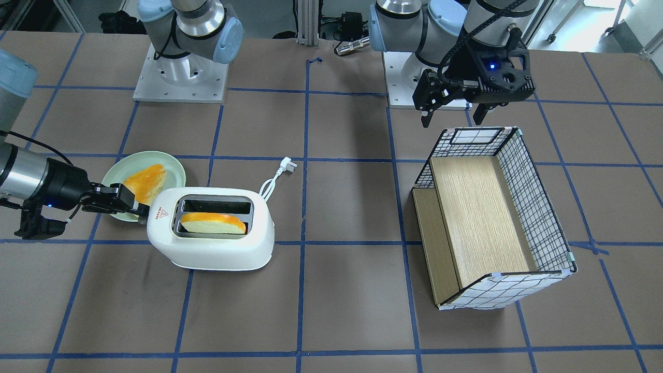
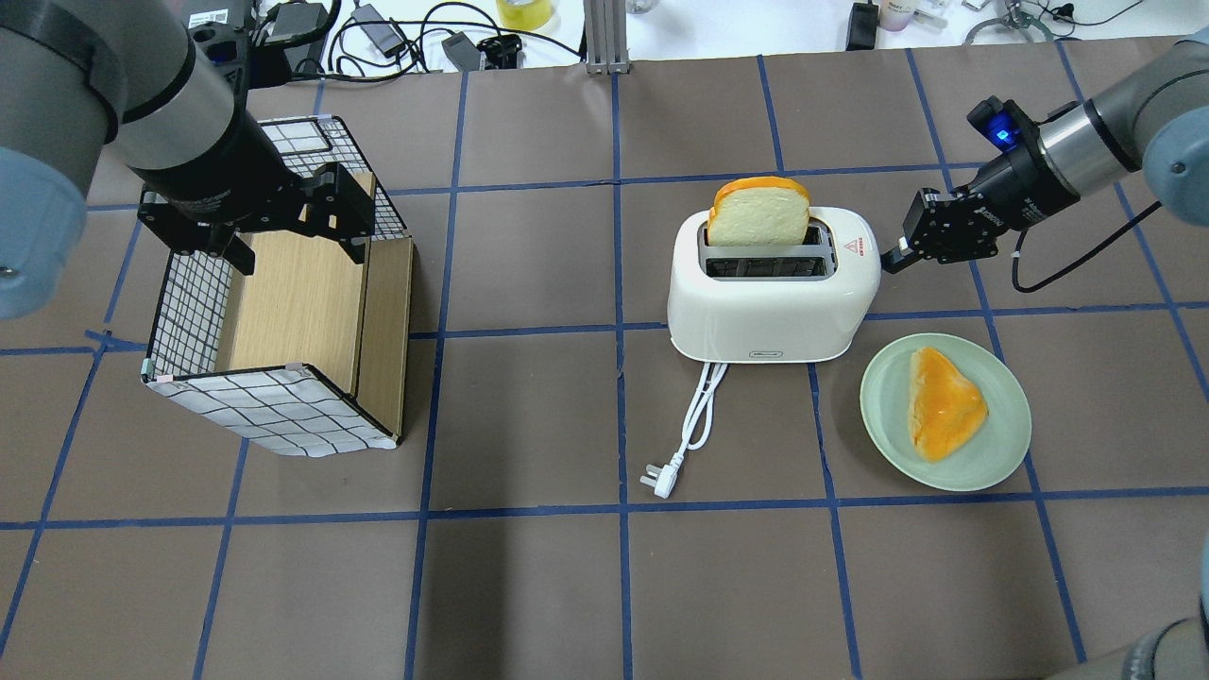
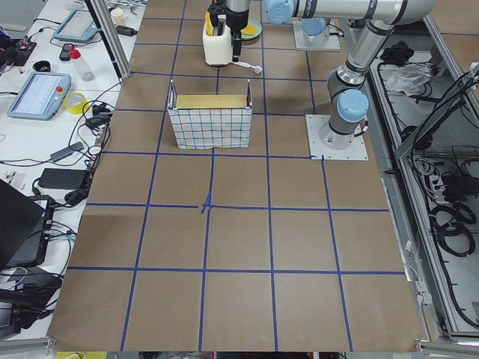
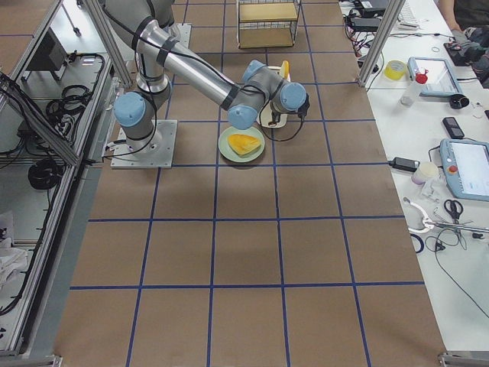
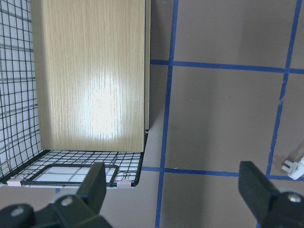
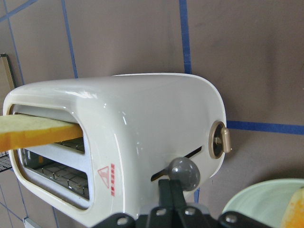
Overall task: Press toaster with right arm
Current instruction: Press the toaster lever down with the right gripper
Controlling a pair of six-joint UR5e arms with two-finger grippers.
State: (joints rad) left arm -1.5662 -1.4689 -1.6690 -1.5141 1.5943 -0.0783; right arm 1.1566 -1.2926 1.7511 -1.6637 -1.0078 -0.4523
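Note:
The white toaster [image 1: 212, 248] stands on the table with a slice of bread [image 1: 213, 223] sticking up from one slot. It also shows in the overhead view [image 2: 765, 316] and the right wrist view [image 6: 142, 114]. My right gripper [image 1: 141, 210] is shut, level with the toaster's end that carries the red triangle sticker. In the right wrist view its closed fingertips [image 6: 170, 190] touch the grey lever knob [image 6: 185, 172]. My left gripper [image 1: 452, 118] is open and empty, hovering over the edge of the grid-patterned box [image 1: 533, 207].
A pale green plate [image 2: 1006, 449] with a second toast slice [image 2: 945, 401] sits beside the toaster, close under my right arm. The toaster's white cord and plug [image 2: 661, 477] lie on the table. The box [image 2: 274, 416] stands at my left.

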